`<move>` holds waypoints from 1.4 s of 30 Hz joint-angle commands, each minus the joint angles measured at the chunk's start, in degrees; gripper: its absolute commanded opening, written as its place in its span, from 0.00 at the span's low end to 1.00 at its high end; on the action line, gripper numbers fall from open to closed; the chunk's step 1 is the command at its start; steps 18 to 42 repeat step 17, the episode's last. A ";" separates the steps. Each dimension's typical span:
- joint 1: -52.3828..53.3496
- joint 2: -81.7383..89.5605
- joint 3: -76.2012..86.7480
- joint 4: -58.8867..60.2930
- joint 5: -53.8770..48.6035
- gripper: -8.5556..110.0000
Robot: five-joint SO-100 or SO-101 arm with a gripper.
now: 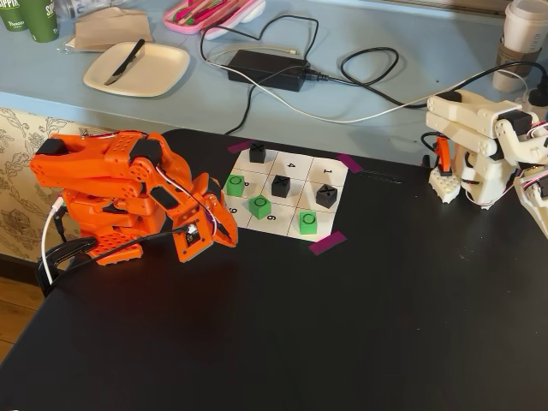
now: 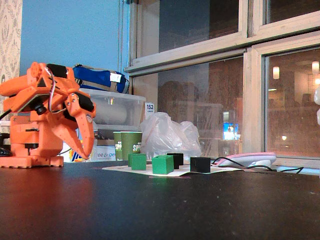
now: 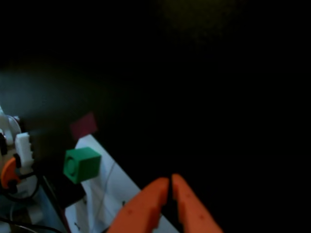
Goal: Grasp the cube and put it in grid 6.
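Orange arm sat folded at the left edge of the black table in a fixed view, gripper pointed down just left of the paper grid sheet. Wrist view showed the gripper with fingertips pressed together, nothing between them.

The cube, green with black O on top, sat in grid 6, covering part of the cell, the printed 6 visible just beside it. Two more green O cubes on the sheet: one in the cell up-left of it, one in the near corner cell. Three black X cubes: far corner, centre, right side.

Low fixed view showed the gripper hanging above the table, clear of the cubes; the nearest green cube was well to its right.

White arm stood at the table's far right, apart from the sheet. Purple tape held the sheet corners.
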 commanded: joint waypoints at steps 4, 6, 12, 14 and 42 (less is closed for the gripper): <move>5.01 0.53 3.34 -1.58 9.93 0.07; 5.01 0.53 3.43 -1.85 10.81 0.07; 5.45 0.53 4.13 -3.87 15.12 0.07; 5.45 0.53 4.13 -3.87 15.29 0.07; 5.54 0.53 4.22 -4.13 15.47 0.07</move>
